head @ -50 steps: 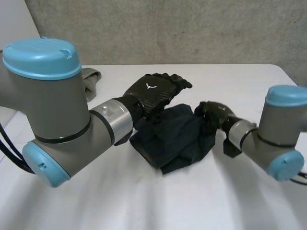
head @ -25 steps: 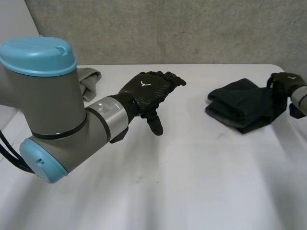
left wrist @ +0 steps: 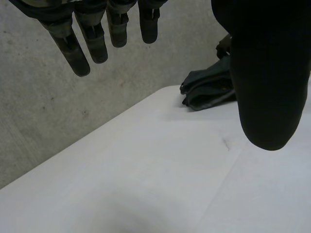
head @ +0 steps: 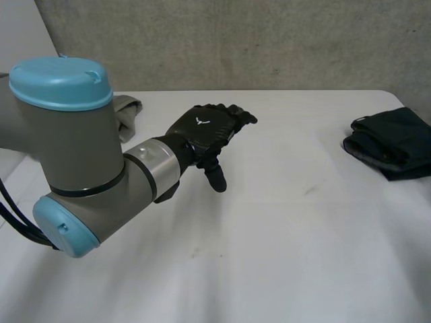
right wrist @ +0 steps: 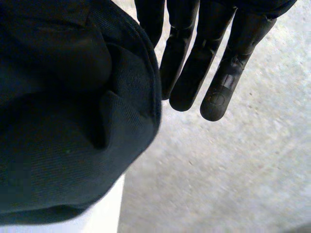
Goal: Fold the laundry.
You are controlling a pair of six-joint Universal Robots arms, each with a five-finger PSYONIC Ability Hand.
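Item: dark garment [head: 392, 142], folded into a thick bundle, lying at the far right edge of the white bench [head: 283, 235], well apart from the left hand [head: 205, 129].
Left hand: raised over the bench's middle, fingers [left wrist: 95, 41] straight and loosely spread, thumb pointing down, holding nothing.
Right hand [right wrist: 194, 58]: at the garment, fingers nearly closed, gripping it between thumb and fingers; the cloth lies against the palm side.
Also present: crumpled grey cloth [head: 128, 111] at the far left, behind the left arm.
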